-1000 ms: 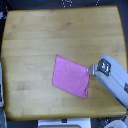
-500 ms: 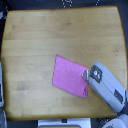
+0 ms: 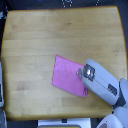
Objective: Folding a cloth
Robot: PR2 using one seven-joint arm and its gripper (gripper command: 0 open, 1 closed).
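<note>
Here we judged the cloth [image 3: 68, 74] soft, light and best pinched at its edge beside the gripper [image 3: 80, 73], whose opening we could not tell.

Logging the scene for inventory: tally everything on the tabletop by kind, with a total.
Flat pink fabric cloth: 1
Grey-white robot gripper at the cloth's edge on the exterior view's right: 1
Wooden table beneath: 1
Total: 3

Even, bright overhead light; soft, blurry low-resolution picture, faint shadows.
</note>
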